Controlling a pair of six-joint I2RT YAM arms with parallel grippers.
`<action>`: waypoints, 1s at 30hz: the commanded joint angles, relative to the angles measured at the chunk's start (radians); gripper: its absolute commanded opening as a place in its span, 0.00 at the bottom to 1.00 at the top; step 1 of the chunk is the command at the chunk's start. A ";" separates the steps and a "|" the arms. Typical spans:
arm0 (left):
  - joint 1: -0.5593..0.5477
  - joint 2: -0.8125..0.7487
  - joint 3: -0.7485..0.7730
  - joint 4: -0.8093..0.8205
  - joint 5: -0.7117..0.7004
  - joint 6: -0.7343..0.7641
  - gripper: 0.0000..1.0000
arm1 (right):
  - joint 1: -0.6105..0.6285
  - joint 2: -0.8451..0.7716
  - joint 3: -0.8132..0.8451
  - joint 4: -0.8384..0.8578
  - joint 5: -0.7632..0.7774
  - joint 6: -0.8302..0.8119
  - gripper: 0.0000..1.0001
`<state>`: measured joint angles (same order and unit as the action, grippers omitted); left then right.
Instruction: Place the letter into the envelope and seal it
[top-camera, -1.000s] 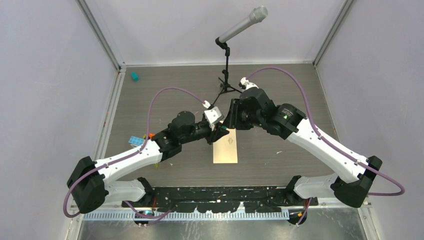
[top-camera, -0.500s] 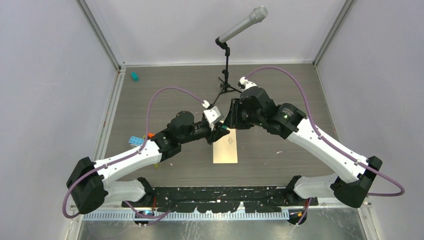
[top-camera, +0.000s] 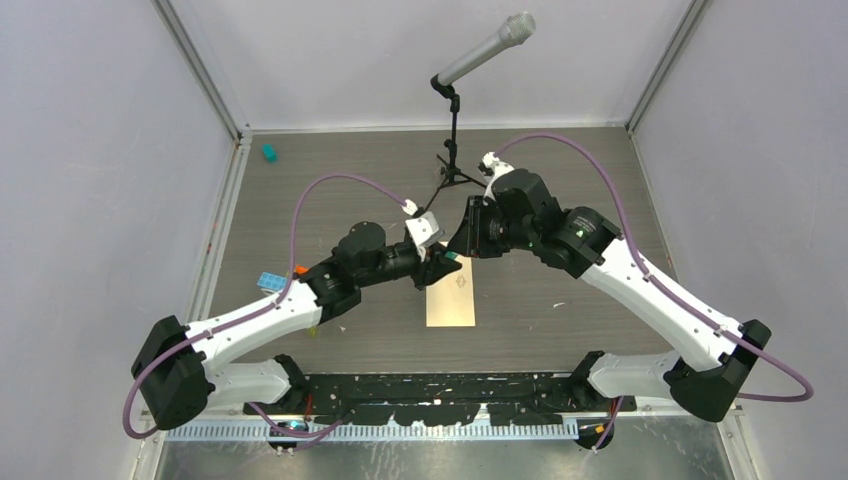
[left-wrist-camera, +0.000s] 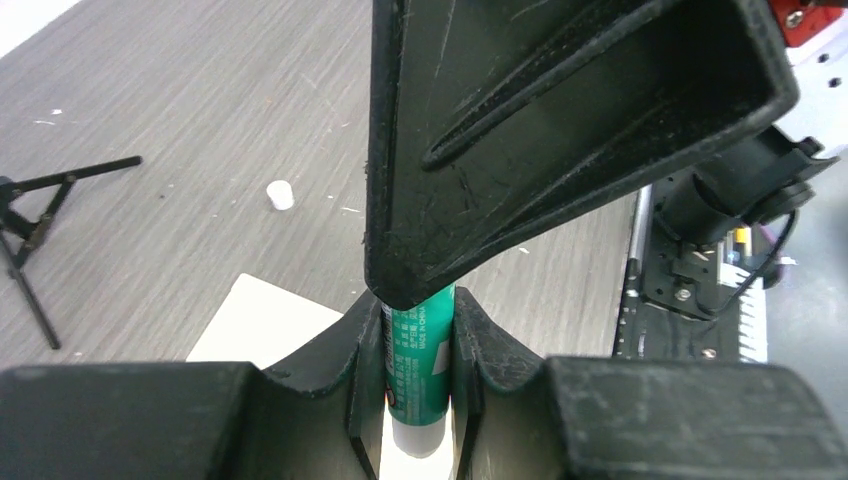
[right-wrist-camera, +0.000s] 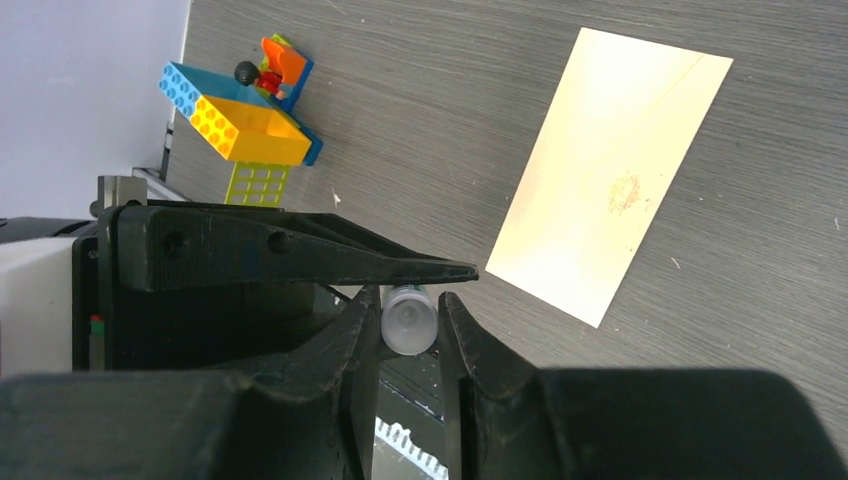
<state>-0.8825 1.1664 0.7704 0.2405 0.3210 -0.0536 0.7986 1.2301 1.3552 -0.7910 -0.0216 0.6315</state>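
The tan envelope (top-camera: 451, 295) lies flat on the table in front of both grippers, with a small dark mark at its centre (right-wrist-camera: 625, 192). No letter is in view. My left gripper (left-wrist-camera: 418, 306) is shut on a green glue stick (left-wrist-camera: 421, 345), which it holds above the envelope's far end. My right gripper (right-wrist-camera: 408, 300) faces it, and its two fingers press on the stick's whitish cap (right-wrist-camera: 408, 322). In the top view both grippers meet at the stick (top-camera: 452, 257).
A microphone on a tripod stand (top-camera: 455, 130) rises behind the grippers, with one leg (left-wrist-camera: 40, 215) near the left gripper. Coloured toy bricks (right-wrist-camera: 245, 115) lie left of the envelope. A teal piece (top-camera: 269, 153) sits far left, and a small white bit (left-wrist-camera: 281, 194) lies nearby.
The right gripper's jaws have narrowed onto the glue stick's cap, and the right arm has shifted slightly. The left arm and the envelope have stayed put.
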 joint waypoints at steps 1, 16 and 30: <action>0.039 -0.027 0.027 0.067 0.153 -0.078 0.00 | -0.034 -0.054 -0.020 0.053 -0.097 -0.057 0.16; 0.140 0.014 0.030 0.413 0.733 -0.631 0.00 | -0.150 -0.166 -0.104 0.116 -0.537 -0.238 0.14; -0.081 -0.050 0.078 -0.194 -0.274 0.115 0.00 | -0.073 -0.113 -0.067 0.070 -0.050 0.078 0.58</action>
<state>-0.8886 1.1244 0.8188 0.1047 0.3576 -0.1474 0.6800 1.1213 1.2797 -0.7452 -0.2394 0.5858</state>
